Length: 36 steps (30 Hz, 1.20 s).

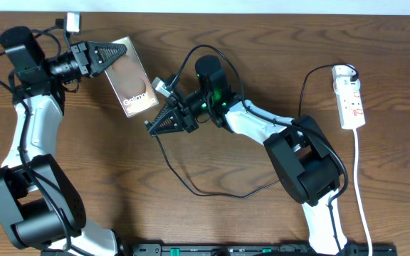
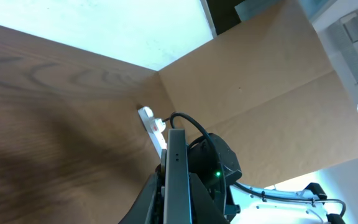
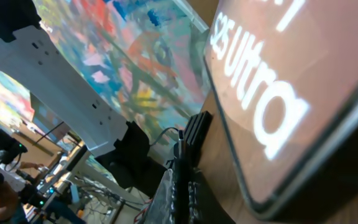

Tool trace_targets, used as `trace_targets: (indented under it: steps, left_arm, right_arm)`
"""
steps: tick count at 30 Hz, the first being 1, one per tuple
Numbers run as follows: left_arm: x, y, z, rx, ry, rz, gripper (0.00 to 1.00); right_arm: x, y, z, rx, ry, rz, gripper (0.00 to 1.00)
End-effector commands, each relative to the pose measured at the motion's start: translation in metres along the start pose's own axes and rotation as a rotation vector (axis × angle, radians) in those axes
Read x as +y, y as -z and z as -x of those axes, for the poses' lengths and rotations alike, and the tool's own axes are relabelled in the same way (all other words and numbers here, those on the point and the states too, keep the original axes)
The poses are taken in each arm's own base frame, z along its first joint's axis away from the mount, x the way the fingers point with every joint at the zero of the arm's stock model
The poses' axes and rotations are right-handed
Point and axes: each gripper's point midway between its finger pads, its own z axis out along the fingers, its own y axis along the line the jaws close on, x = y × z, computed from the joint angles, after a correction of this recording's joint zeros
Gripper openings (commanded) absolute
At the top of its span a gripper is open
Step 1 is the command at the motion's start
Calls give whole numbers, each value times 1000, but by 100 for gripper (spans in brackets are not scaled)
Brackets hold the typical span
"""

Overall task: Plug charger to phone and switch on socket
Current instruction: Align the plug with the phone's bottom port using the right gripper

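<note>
Phone (image 3: 291, 93) up close, gripped at its top edge by left hand (image 1: 118, 53); right hand (image 1: 151, 126) clenched on charger (image 1: 212, 193) tip beside its lower end, so it's the plugging step; next needs tip-to-port alignment, with socket (image 1: 349, 96) untouched far right.

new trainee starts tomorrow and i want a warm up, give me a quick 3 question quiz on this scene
1. Which gripper holds the phone?
2. True or false: the socket lies right beside the phone.
3. The charger cable runs from the socket end to: A the left gripper; B the right gripper; C off the near table edge.

Key
1. The left gripper, shut on the phone's end.
2. False: it lies far from the phone.
3. B
</note>
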Motion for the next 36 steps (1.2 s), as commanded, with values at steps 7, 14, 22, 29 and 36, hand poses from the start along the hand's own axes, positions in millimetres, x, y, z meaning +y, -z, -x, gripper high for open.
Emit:
trace_targets:
  steps: [7,14,22,29,36]
  left_arm:
    - [-5,0,-3,20,-18,-24,8]
    - [-4,0,-2,16,8,-19,7]
    - [2,0,3,-16,13,17,8]
    - [2,0,3,-15,10,17,8]
    - [3,0,3,-16,12,17,7]
  right_arm:
    - [-7,7,10,-32,34,-53,1]
    - [-14,8,14,-55,4,-93,1]
    - [-16,8,19,-72,0,-114,1]
    - [-17,14,24,-88,0,-124,1]
    - [-16,17,24,-87,0,-121,1]
